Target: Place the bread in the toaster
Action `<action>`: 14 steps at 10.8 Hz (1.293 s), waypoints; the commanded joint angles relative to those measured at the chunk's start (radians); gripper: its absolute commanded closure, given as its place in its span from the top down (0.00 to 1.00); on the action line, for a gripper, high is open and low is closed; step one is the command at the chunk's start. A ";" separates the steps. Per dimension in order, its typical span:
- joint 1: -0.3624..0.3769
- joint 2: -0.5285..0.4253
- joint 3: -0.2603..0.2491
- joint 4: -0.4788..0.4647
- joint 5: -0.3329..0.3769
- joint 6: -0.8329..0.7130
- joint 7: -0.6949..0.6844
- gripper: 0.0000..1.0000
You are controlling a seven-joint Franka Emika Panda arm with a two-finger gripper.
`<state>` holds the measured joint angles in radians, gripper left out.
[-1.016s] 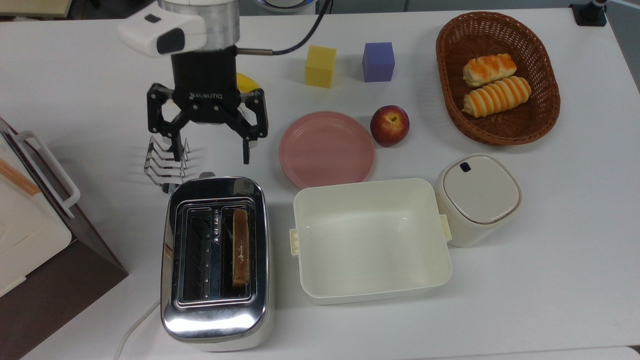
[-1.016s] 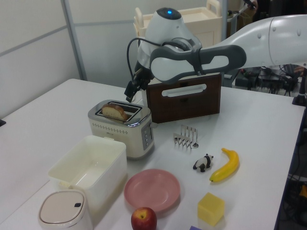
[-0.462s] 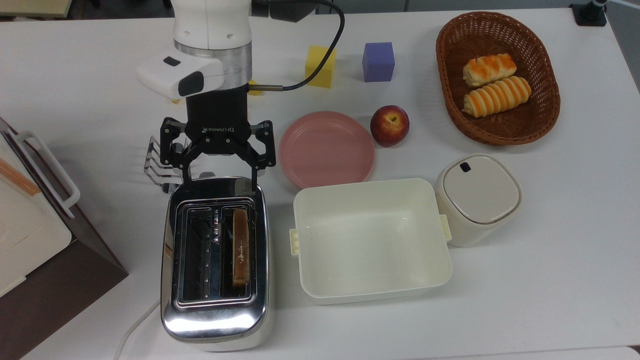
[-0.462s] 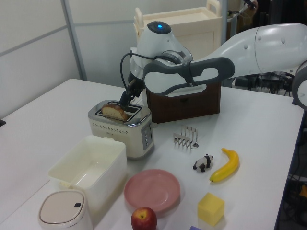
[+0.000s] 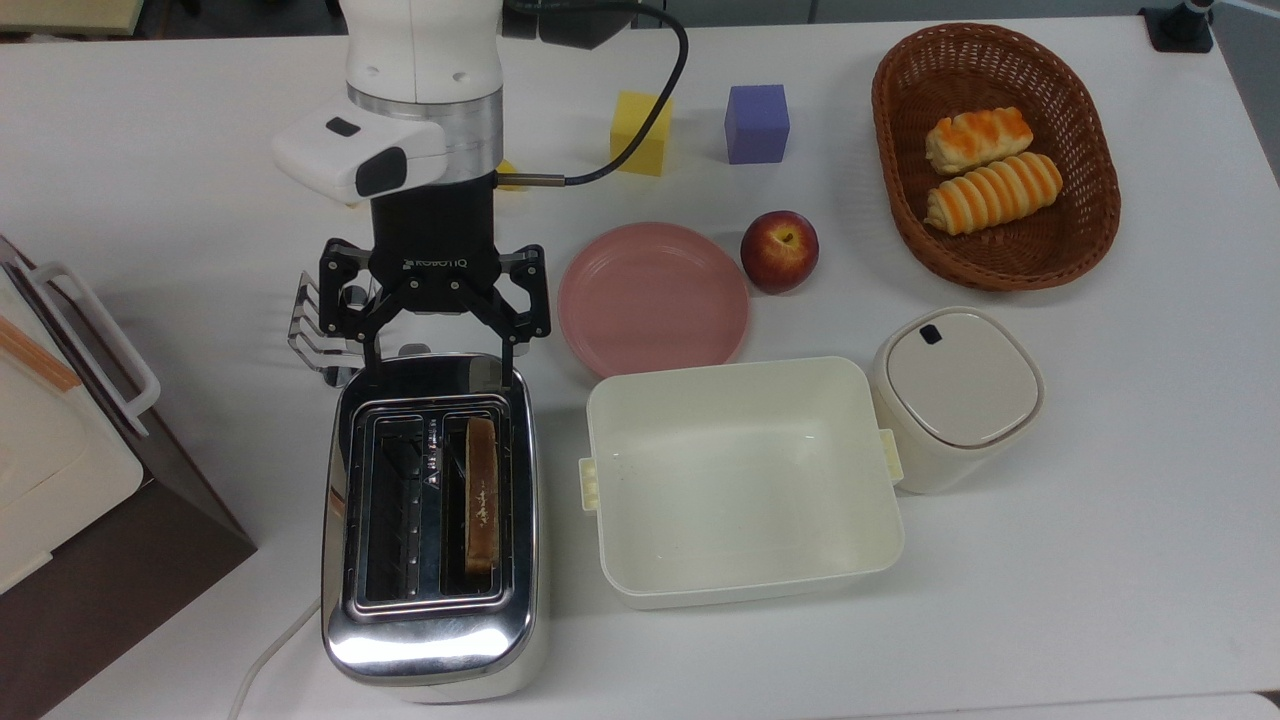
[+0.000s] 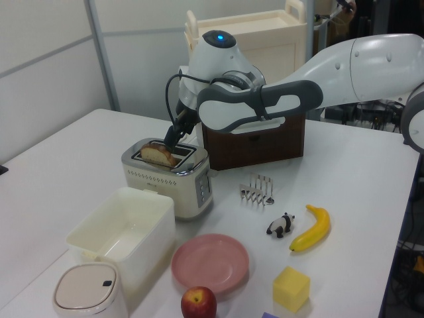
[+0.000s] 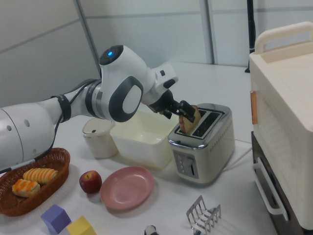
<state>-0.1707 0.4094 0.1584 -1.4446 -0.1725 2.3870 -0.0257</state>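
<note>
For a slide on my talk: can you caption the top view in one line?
Open end effector poised over the chrome toaster, a bread slice standing in one slot.

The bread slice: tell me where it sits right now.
In the top view the bread slice stands on edge in the right-hand slot of the toaster, left of the white tub, with the open gripper at the toaster's far end.

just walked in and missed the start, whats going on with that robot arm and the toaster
The robot arm's gripper hangs open at the far end of the toaster, holding nothing. A slice of bread already stands in one slot, its top sticking out. The other slot looks empty. The toast rack beside it holds nothing.
</note>
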 commanded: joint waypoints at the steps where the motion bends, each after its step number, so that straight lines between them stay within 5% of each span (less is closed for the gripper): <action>1: -0.003 0.003 0.003 0.001 -0.025 0.017 0.007 1.00; 14: -0.013 -0.072 -0.013 -0.005 -0.007 -0.101 0.073 1.00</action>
<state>-0.1829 0.3960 0.1528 -1.4247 -0.1757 2.3512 0.0234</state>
